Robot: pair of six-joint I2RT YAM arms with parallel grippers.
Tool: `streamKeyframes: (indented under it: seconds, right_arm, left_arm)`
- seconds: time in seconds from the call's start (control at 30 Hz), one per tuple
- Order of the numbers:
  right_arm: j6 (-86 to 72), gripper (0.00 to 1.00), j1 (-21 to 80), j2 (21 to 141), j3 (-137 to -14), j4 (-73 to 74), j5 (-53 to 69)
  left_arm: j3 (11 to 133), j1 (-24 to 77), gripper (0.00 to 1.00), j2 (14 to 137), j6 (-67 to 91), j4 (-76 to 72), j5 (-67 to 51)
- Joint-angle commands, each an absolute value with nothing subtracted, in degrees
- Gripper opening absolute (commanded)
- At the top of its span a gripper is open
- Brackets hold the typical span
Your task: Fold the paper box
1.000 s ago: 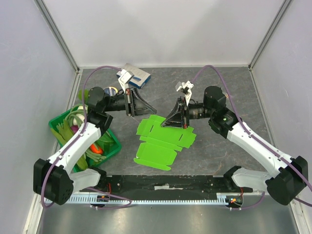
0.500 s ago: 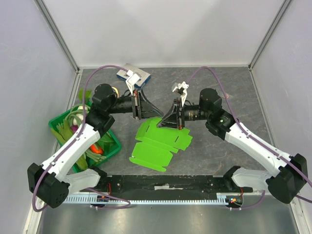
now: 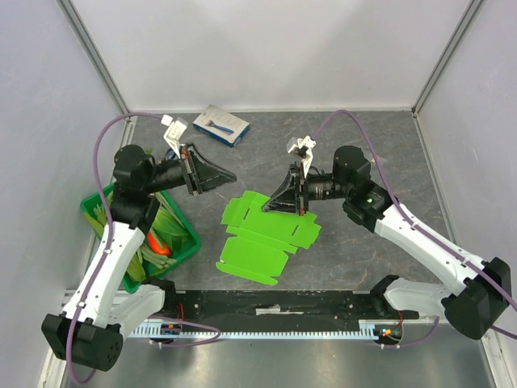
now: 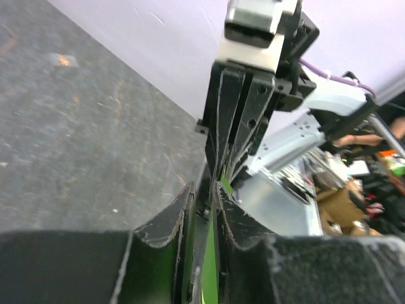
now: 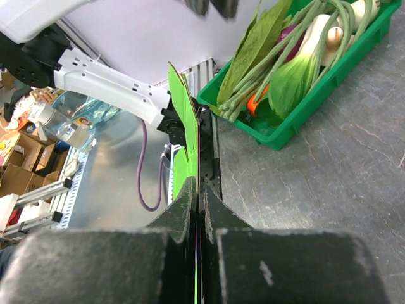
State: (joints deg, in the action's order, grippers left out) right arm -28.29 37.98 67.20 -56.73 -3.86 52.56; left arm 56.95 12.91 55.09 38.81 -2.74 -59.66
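Observation:
The lime-green paper box [image 3: 258, 238] lies unfolded near the middle of the table, its far edge lifted. My right gripper [image 3: 273, 204] is shut on that far edge; in the right wrist view [image 5: 198, 180] the card [image 5: 183, 101] stands edge-on between the pressed fingers. My left gripper [image 3: 233, 174] hangs left of and behind the box, apart from it. In the left wrist view [image 4: 204, 187] its fingers stand a narrow slit apart and hold nothing; a strip of the green card [image 4: 212, 266] shows through the slit, with the right gripper straight ahead.
A darker green plastic crate [image 3: 184, 242] with vegetables stands at the left under my left arm; it also shows in the right wrist view [image 5: 329, 95]. A blue-and-white flat carton [image 3: 222, 125] lies at the back. Grey walls close in three sides.
My left arm has pulled back to the left, away from the box's far edge. The right gripper and the box have stayed almost in place.

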Motion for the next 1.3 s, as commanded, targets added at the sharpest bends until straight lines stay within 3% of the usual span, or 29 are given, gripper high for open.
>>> streamKeyframes:
  seconds: [0.0, 0.43, 0.93, 1.27]
  right_arm:
    - [-27.2, 0.0, 37.5, 65.6, -60.6, -5.5, 55.9]
    - [-29.4, 0.0, 37.6, 67.4, -60.9, -8.7, 59.1]
    - [-29.4, 0.0, 38.1, 68.0, -59.9, -8.4, 58.6]
    - [-31.8, 0.0, 39.2, 68.6, -60.6, -11.2, 59.6]
  left_arm:
    - [50.5, 12.2, 0.22, 54.7, 47.8, -15.2, -69.1]
    - [52.6, 17.8, 0.17, 56.8, 46.9, -17.0, -71.4]
    - [52.8, 20.2, 0.36, 58.5, 53.0, -26.9, -74.4]
    - [55.2, 24.6, 0.35, 60.3, 47.4, -19.4, -73.0]
